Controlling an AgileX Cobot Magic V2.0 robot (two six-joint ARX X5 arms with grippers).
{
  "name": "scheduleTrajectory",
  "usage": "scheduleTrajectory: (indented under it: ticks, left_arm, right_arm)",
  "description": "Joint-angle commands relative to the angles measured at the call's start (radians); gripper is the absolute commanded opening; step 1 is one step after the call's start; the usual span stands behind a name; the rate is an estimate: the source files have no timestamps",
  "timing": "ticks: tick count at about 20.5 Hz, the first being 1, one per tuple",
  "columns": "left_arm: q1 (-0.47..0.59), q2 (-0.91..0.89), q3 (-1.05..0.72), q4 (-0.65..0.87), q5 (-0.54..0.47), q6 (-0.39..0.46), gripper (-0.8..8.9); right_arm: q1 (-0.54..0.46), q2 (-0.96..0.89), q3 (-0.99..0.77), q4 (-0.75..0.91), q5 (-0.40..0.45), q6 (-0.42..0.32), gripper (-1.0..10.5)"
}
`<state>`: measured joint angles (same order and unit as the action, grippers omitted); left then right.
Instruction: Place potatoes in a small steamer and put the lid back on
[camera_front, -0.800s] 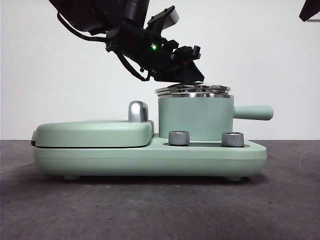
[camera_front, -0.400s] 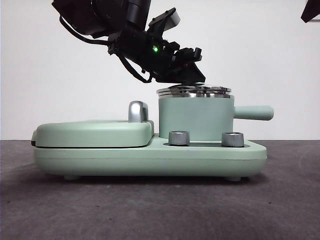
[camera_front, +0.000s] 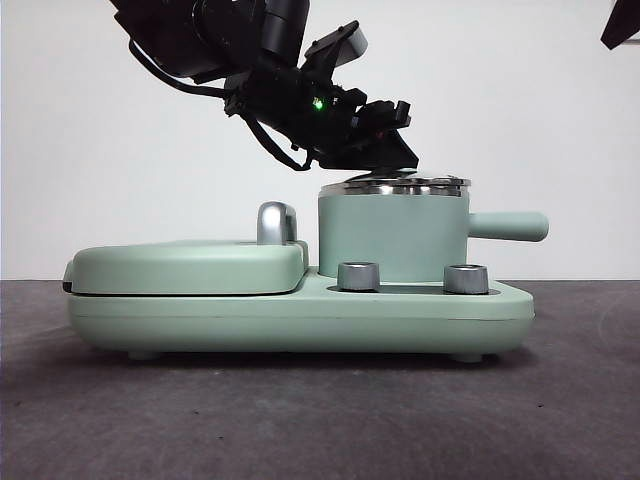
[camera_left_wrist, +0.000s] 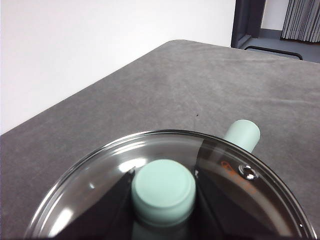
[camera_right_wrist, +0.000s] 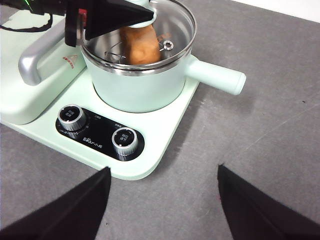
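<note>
The small steamer (camera_front: 390, 235) stands on the right of a green cooker base, its straight handle (camera_front: 510, 225) pointing right. The glass lid (camera_front: 400, 184) lies on its steel rim, almost level. My left gripper (camera_front: 385, 150) reaches down from the upper left and is shut on the lid's mint-green knob (camera_left_wrist: 164, 187), a jaw on each side. In the right wrist view the orange-brown potato (camera_right_wrist: 141, 44) shows inside the pot (camera_right_wrist: 135, 87) through the lid (camera_right_wrist: 172, 22). My right gripper (camera_right_wrist: 164, 169) is open and empty, above the table in front of the cooker.
The cooker base (camera_front: 300, 315) carries a flat green griddle cover (camera_front: 185, 265) with a chrome handle (camera_front: 275, 222) at its right end. Two steel dials (camera_front: 358, 276) (camera_front: 465, 278) sit on its front. Dark grey table lies all around. A black arm tip (camera_front: 622, 22) shows at the top right corner.
The lid has stayed nearly level on the pot's rim. The left arm has shifted a little to the right, and the lid moved slightly right with it.
</note>
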<state>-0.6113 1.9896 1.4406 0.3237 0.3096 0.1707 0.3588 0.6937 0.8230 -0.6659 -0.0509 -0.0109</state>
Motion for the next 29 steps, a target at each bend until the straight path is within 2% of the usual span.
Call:
scheduleTrajectory:
  ticks: [1, 10, 13, 19, 29]
  left_arm:
    - [-0.013, 0.027, 0.025, 0.006, 0.006, 0.0, 0.09]
    - [-0.013, 0.024, 0.027, -0.009, 0.005, 0.0, 0.09]
    - [-0.013, 0.019, 0.05, -0.073, -0.004, 0.008, 0.09]
    - [-0.011, 0.017, 0.122, -0.229, -0.006, 0.074, 0.09]
    - [-0.011, 0.017, 0.129, -0.246, -0.006, 0.084, 0.09]
  right_arm:
    - [0.005, 0.005, 0.008, 0.007, 0.003, 0.003, 3.3]
    - [0.005, 0.005, 0.008, 0.007, 0.003, 0.003, 3.3]
    - [0.005, 0.005, 0.008, 0.007, 0.003, 0.004, 3.3]
    - [0.005, 0.005, 0.008, 0.007, 0.003, 0.004, 3.3]
    - [0.005, 0.005, 0.008, 0.006, 0.003, 0.004, 3.3]
